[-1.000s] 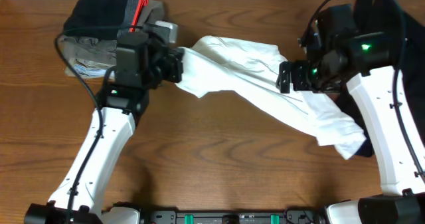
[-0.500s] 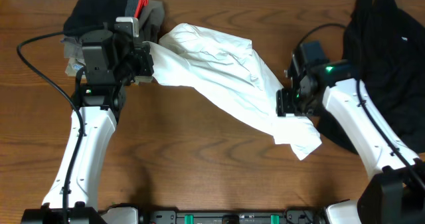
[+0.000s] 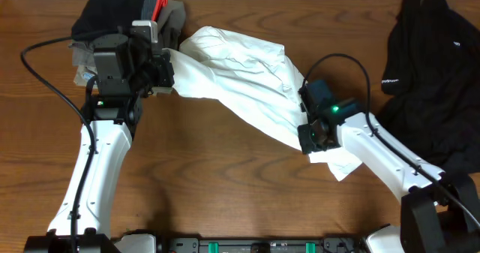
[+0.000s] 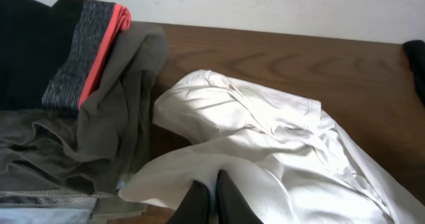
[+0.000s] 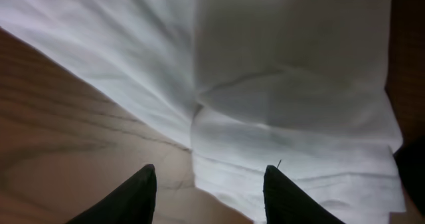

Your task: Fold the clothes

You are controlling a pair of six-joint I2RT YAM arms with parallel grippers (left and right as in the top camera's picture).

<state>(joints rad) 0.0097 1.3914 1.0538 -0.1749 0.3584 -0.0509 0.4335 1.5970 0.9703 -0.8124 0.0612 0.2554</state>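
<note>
The white T-shirt [image 3: 240, 80] lies crumpled in a diagonal band across the table, its print hidden. My left gripper [image 3: 166, 67] is shut on the shirt's upper left end; in the left wrist view the fingers [image 4: 214, 187] pinch a fold of white cloth [image 4: 265, 137]. My right gripper [image 3: 309, 139] hovers over the shirt's lower right end. In the right wrist view its jaws [image 5: 209, 184] stand apart over the shirt's edge [image 5: 285, 84], one finger over bare wood [image 5: 66, 117], the other over cloth, with nothing gripped.
A stack of folded olive, grey and black garments [image 3: 112, 20] sits at the back left, right beside my left gripper, and fills the left of the left wrist view [image 4: 99, 98]. A loose black garment [image 3: 435, 73] lies at the right edge.
The left gripper dragged the shirt leftward, then held still. The right gripper travelled down and left along the shirt to its lower end, and its jaws narrowed.
</note>
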